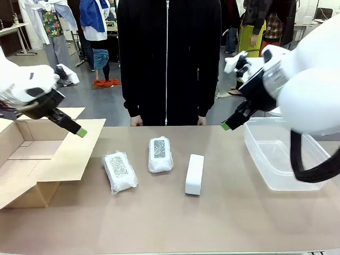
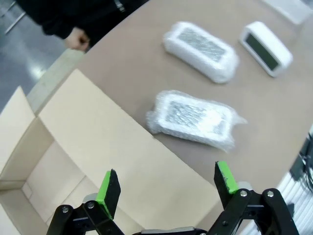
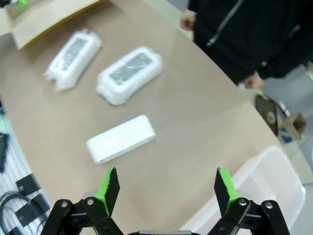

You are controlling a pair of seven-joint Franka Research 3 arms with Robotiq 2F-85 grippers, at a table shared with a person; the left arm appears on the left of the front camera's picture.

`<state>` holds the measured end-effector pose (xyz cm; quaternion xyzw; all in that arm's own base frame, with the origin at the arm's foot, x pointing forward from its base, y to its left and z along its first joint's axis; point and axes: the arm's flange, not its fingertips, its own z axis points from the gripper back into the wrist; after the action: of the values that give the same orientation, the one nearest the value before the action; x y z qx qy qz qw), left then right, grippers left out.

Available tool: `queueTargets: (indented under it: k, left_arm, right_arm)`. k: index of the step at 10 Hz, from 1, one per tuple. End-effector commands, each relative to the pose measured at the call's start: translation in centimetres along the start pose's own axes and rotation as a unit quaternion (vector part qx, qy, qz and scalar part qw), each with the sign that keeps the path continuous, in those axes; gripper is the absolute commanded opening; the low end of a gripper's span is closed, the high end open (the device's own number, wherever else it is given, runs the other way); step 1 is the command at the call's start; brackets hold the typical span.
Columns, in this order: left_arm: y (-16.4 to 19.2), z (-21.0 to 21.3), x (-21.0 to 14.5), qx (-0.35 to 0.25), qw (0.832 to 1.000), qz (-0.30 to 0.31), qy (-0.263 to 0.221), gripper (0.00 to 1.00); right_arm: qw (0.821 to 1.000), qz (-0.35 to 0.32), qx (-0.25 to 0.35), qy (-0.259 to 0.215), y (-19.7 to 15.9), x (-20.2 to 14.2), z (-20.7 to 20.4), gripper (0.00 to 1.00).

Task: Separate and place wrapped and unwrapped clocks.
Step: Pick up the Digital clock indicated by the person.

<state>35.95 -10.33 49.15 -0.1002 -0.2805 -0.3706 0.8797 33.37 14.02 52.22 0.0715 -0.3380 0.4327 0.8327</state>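
Note:
Two bubble-wrapped clocks lie mid-table: one at the left (image 1: 119, 172) (image 2: 194, 118) (image 3: 74, 58), one in the middle (image 1: 160, 154) (image 2: 201, 50) (image 3: 130, 73). To their right lies the bare white unwrapped clock (image 1: 194, 173) (image 2: 266, 47) (image 3: 121, 138). My left gripper (image 1: 79, 132) (image 2: 166, 188) hangs open over the cardboard box flap, left of the clocks. High on the right my right gripper (image 1: 226, 125) (image 3: 166, 188) is open too, above the table between the bare clock and the tub. Both hold nothing.
An open brown cardboard box (image 1: 32, 159) (image 2: 73, 147) stands at the left edge. A clear plastic tub (image 1: 279, 154) (image 3: 254, 191) sits at the right. A person in black stands at the far side, hands (image 1: 136, 121) resting at the table edge.

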Motion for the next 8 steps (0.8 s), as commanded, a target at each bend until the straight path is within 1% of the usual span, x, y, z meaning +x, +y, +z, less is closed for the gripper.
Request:
queueTargets:
  k: [1, 2, 4, 5, 6, 8]
  left_arm:
    - [0.9, 1.3, -3.5, -0.064, 0.997, -0.036, -0.007, 1.0]
    - [1.4, 1.6, -4.3, -0.077, 0.996, -0.048, -0.016, 1.0]
    - [0.8, 2.3, -6.1, -0.077, 0.995, -0.054, -0.034, 1.0]
    - [0.5, 2.8, -6.6, -0.075, 0.995, -0.059, -0.038, 1.0]
    - [0.5, 3.1, -7.0, -0.077, 0.995, -0.054, -0.042, 1.0]
    - [0.5, 3.8, -7.2, -0.086, 0.994, -0.039, -0.055, 1.0]
  right_arm:
    - [0.997, 0.014, 0.074, -0.03, -1.2, -2.5, 1.5, 1.0]
    - [0.995, 0.023, 0.093, -0.034, -1.7, -3.1, 1.1, 1.0]
    - [0.994, 0.029, 0.094, -0.054, -1.7, -4.6, 1.2, 1.0]
    - [0.992, 0.033, 0.105, -0.065, -1.7, -5.3, 1.4, 1.0]
    - [0.991, 0.036, 0.105, -0.072, -1.6, -6.0, 1.6, 1.0]
    - [0.991, 0.049, 0.1, -0.077, -0.8, -7.4, 3.4, 1.0]
